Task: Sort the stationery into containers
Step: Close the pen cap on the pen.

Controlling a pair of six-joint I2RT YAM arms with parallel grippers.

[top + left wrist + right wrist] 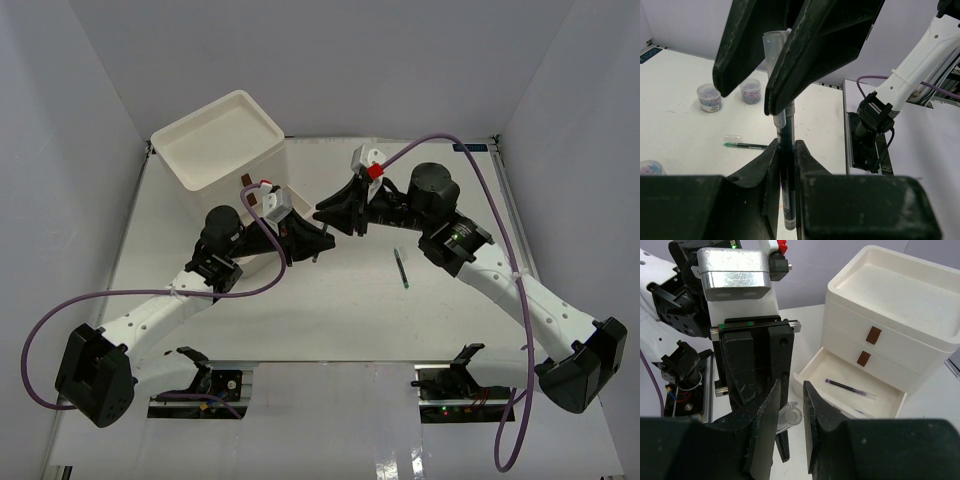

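One pen (785, 125) hangs above the desk (680, 125) between both arms, its long axis running crosswise to the line between them. Left fingers (765, 167) are clamped on the dark barrel. Right fingers (767, 412) straddle the clear cap end, contact unclear. The open bottom drawer (840, 375) of the drawer unit (900, 305) is near, off to one side.

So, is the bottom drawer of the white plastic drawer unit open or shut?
Open: the bottom drawer is pulled out from the white plastic unit, and a thin purple pen lies inside it.
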